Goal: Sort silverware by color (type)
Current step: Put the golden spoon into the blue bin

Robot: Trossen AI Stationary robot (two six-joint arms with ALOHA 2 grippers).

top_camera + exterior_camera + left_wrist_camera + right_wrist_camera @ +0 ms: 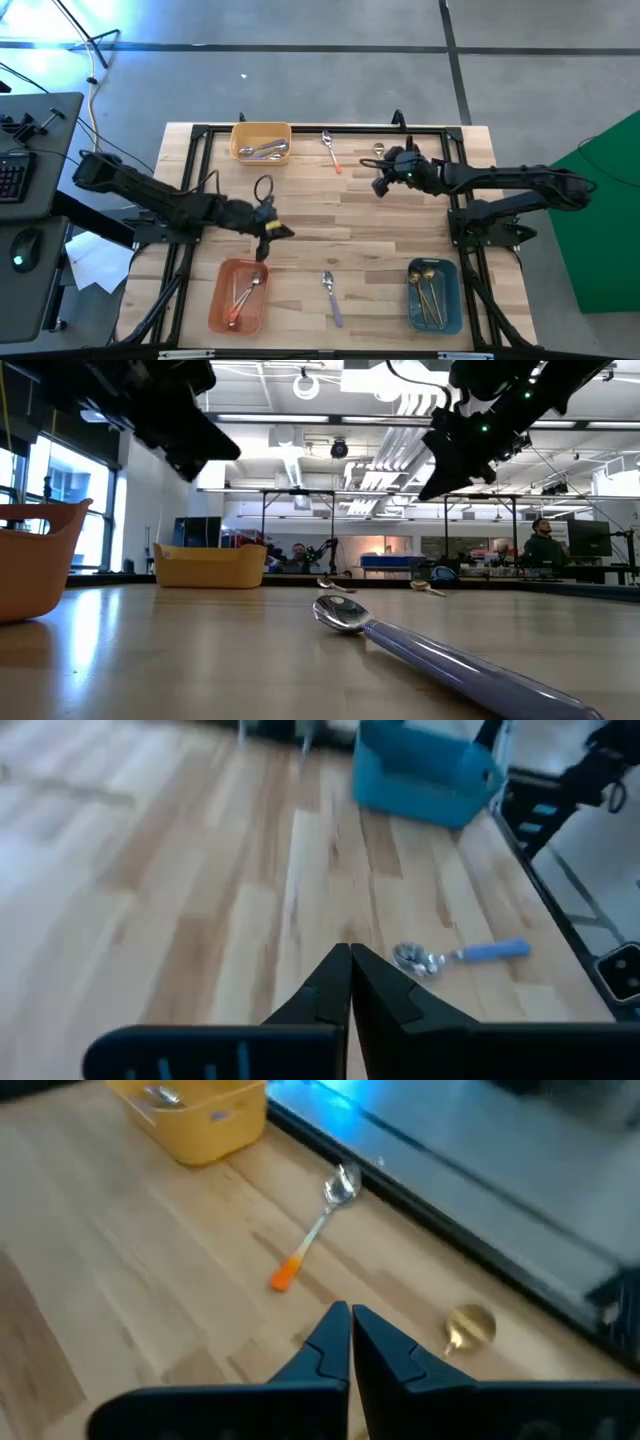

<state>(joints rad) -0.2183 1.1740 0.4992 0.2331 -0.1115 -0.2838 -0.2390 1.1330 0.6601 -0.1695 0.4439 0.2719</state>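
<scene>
Three spoons lie flat on the table outside the bins: an orange-handled spoon [330, 150] [315, 1230] and a gold spoon [378, 152] [468, 1325] near the far edge, and a lavender-handled spoon [331, 295] [430, 650] [460, 956] near the near edge. My left gripper [275, 232] [350, 960] hangs shut and empty above the table, just beyond the orange bin [238, 295]. My right gripper [380, 185] [350, 1320] is also shut and empty, raised over the table close to the gold spoon and to the right of the orange-handled one.
A yellow bin [261, 142] at the far edge holds lavender-handled spoons. The orange bin holds orange-handled ones, and a blue bin [434, 293] at the near right holds gold ones. A black frame borders the table. People sit in the room behind.
</scene>
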